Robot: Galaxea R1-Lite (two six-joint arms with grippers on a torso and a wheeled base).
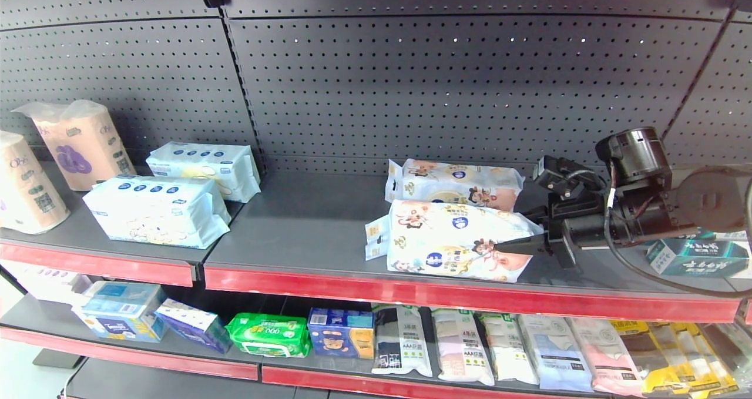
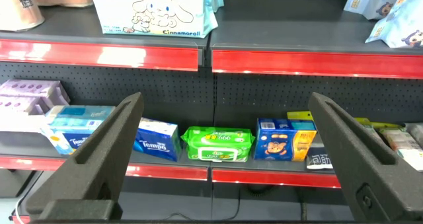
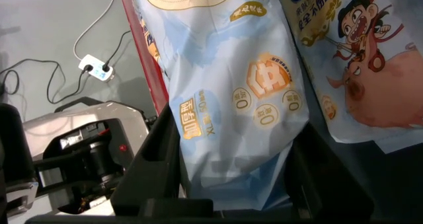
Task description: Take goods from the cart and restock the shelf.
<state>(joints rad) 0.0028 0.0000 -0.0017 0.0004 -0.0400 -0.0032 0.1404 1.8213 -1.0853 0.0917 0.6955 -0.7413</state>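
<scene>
The right end effector [image 3: 234,135] pinches one end of the pale-blue cartoon-printed soft plastic pack [image 1: 452,240] on the grey metal shelf [image 1: 305,228], which looks light, squashy and slippery, better gripped mid-body

The right tool [image 3: 239,128] holds a pale blue pack [image 3: 231,85], one dark finger against each of its sides. A cartoon-printed pack [image 3: 357,59] lies touching it on the dark shelf [image 3: 396,178]. Beyond the shelf's red edge [image 3: 142,59], a white power strip [image 3: 96,67] and cables lie on the grey floor [image 3: 53,26].

Pack [image 1: 452,240] end between right gripper's fingers
</scene>
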